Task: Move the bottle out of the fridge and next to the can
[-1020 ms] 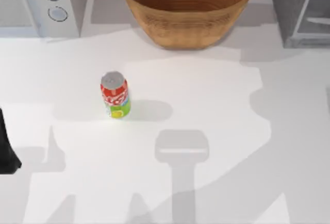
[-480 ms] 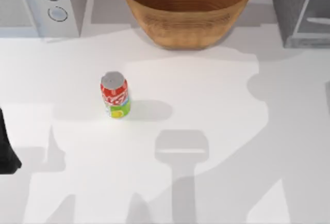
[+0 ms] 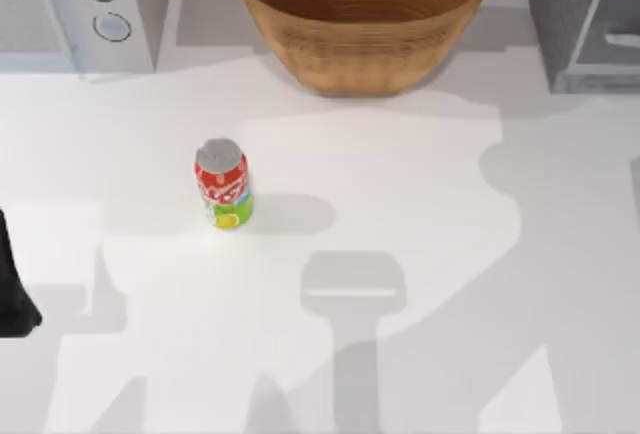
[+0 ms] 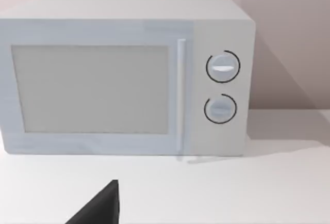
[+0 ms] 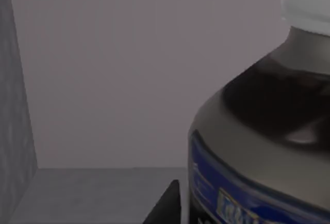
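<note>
Bottle [image 5: 268,131] close before your right wrist camera, inside fridge [image 3: 585,19] at table's far right; reach-in step. Right gripper's grip state: cannot tell. Can [image 3: 223,184] stands left of centre. Next: confirm grasp, draw bottle straight out. Left arm parked at left edge.

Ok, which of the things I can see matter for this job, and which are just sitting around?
Job:
- bottle, close up in the right wrist view, inside the fridge
- fridge, top view's far right
- can, upright, left of the table's middle

Bystanders:
- wicker basket, far edge
- microwave, far left
</note>
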Controlling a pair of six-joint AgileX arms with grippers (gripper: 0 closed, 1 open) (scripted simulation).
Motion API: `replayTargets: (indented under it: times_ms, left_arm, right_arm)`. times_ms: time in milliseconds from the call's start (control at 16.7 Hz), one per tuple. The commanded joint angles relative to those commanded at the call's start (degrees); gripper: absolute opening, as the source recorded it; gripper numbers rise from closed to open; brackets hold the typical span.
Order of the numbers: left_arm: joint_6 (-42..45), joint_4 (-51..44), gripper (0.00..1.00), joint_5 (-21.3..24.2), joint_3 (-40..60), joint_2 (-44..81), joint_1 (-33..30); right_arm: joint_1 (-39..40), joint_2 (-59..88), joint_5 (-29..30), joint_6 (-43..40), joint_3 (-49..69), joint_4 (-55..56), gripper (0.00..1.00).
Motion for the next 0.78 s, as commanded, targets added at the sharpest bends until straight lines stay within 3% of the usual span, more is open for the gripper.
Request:
replayTargets:
  times_ms: [300, 780]
  left_arm:
    - [0.0, 0.0, 1.0, 0.0, 0.0, 0.0, 0.0]
    - [0.0, 0.0, 1.0, 0.0, 0.0, 0.0, 0.0]
  right_arm:
    - [0.0, 0.0, 0.0, 0.0, 0.0, 0.0, 0.02]
    - [0.0, 0.0, 0.0, 0.0, 0.0, 0.0, 0.0]
